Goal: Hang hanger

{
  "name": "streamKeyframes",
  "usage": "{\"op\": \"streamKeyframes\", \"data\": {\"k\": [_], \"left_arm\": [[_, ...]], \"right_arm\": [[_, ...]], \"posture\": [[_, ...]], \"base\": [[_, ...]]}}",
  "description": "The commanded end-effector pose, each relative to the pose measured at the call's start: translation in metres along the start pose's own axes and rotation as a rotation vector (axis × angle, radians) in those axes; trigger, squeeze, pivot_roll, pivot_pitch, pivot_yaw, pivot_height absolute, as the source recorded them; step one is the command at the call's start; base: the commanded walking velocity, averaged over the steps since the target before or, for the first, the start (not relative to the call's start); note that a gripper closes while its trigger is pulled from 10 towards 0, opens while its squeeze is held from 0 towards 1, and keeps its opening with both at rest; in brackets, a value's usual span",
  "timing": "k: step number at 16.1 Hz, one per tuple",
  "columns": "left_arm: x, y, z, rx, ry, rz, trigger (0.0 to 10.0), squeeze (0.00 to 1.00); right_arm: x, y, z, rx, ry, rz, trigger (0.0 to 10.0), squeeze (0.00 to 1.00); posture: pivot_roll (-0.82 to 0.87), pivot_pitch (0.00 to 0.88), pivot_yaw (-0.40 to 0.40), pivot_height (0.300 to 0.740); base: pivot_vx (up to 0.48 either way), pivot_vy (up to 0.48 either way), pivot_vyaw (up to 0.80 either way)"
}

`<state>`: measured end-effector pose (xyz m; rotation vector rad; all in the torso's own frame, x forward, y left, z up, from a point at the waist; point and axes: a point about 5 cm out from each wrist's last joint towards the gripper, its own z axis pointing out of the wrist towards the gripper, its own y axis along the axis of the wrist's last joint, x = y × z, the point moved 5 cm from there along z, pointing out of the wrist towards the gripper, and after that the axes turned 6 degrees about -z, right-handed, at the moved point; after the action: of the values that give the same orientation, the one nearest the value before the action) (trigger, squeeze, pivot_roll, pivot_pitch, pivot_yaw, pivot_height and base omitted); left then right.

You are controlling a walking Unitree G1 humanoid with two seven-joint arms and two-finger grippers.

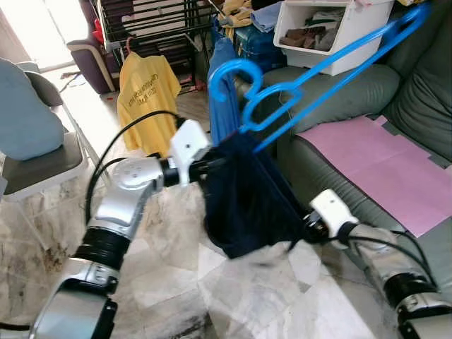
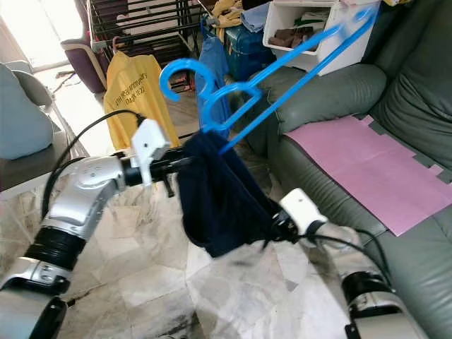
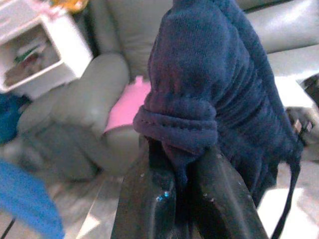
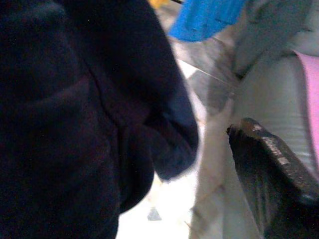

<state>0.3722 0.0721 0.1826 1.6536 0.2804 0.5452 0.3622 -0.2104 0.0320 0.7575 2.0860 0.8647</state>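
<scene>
A blue plastic hanger (image 1: pixel 233 65) hangs tilted in the air, hook toward me, its long arm rising to the upper right. Its lower end goes into a dark navy garment (image 1: pixel 244 205) that sags beneath it. My left gripper (image 1: pixel 212 164) is shut on the garment's upper edge; in the left wrist view the folded hem (image 3: pixel 177 124) is pinched between the two fingers (image 3: pixel 144 199). At the garment's lower right side sits my right gripper (image 1: pixel 300 233). In the right wrist view one black finger (image 4: pixel 269 179) stands apart from the cloth (image 4: pixel 65 124), which hides the other finger.
A grey-green sofa (image 1: pixel 339 92) with a pink sheet (image 1: pixel 381 166) runs along the right. A white bin (image 1: pixel 339 35) rests on its armrest. A yellow shirt (image 1: pixel 145 99) hangs on a black rack (image 1: pixel 155 21) behind. A grey chair (image 1: pixel 35 155) stands left. Marble floor lies below.
</scene>
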Motion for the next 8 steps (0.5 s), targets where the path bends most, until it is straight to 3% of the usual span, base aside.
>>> {"op": "streamKeyframes", "data": {"k": [1, 3, 6, 8], "left_arm": [[0.026, 0.015, -0.02, -0.053, 0.117, 0.042, 0.0, 0.0], [0.031, -0.005, -0.041, 0.018, 0.15, 0.013, 0.0, 0.0], [0.019, -0.026, -0.054, 0.068, 0.105, -0.049, 0.0, 0.0], [0.003, -0.048, -0.063, 0.121, 0.048, -0.117, 0.0, 0.0]], "right_arm": [[-0.01, -0.019, -0.007, 0.073, -0.05, 0.044, 0.0, 0.0], [-0.062, -0.013, -0.022, 0.049, -0.332, 0.167, 0.0, 0.0], [-0.106, 0.003, -0.037, -0.016, -0.548, 0.286, 0.0, 0.0], [-0.124, 0.02, -0.042, -0.068, -0.617, 0.307, 0.0, 0.0]], "posture": [[-0.13, 0.0, 0.082, 0.74], [-0.14, 0.0, 0.081, 0.74], [-0.13, 0.0, 0.077, 0.74], [-0.13, 0.0, 0.073, 0.74]], "base": [[0.0, 0.0, 0.0], [0.0, 0.0, 0.0], [0.0, 0.0, 0.0], [0.0, 0.0, 0.0]]}}
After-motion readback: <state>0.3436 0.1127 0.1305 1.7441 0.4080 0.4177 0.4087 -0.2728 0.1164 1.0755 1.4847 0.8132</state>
